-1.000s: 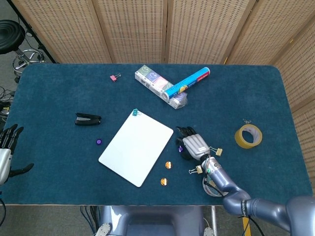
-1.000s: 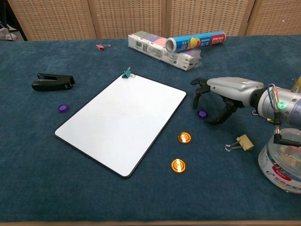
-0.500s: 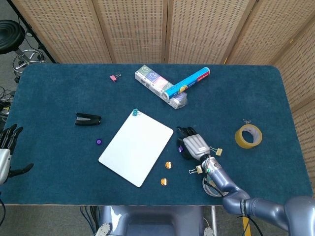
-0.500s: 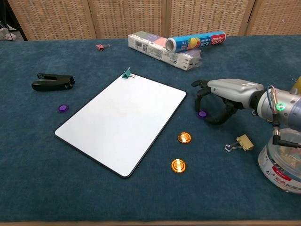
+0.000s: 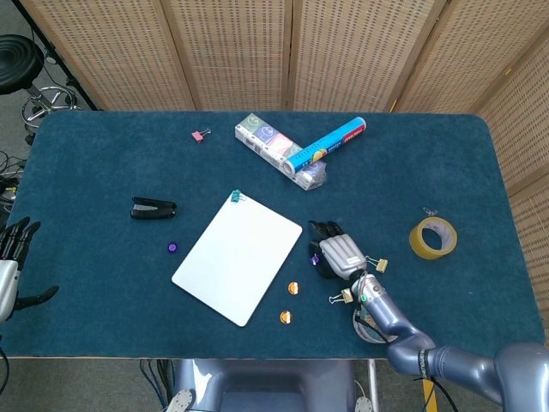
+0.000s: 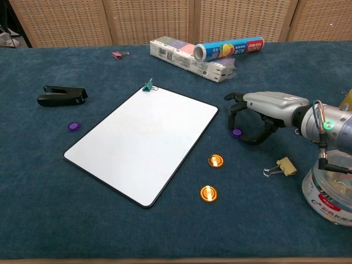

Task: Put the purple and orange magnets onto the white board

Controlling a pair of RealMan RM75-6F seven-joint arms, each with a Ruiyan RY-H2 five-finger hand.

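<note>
Change is small, and it is all on one side. Far to the left, the left hand (image 5: 10, 257) waits off the edge of the table just as it did a second ago, with its fingers spread and nothing in them. Past the white board (image 6: 140, 143), the right hand (image 6: 264, 113) has curled its fingers in closer around the right purple magnet (image 6: 236, 132). The fingertips now sit right at the magnet. It looks like it is on the blue cloth, just beside the board's right corner. I cannot tell if the hand has a real hold on it yet. I think this means the hand is about to pick it up, so the first magnet is not on the board so far.

Now the count, from left to right:
- one black stapler (image 6: 61, 94)
- two purple magnets: the left purple magnet (image 6: 73, 126), near the stapler, and the one under the right hand
- one white board, with no magnets on it
- two orange magnets, the upper orange magnet (image 6: 215, 160) and the lower orange magnet (image 6: 208, 193), both on the cloth near the board's lower right edge

So four magnets are left to move.
</note>
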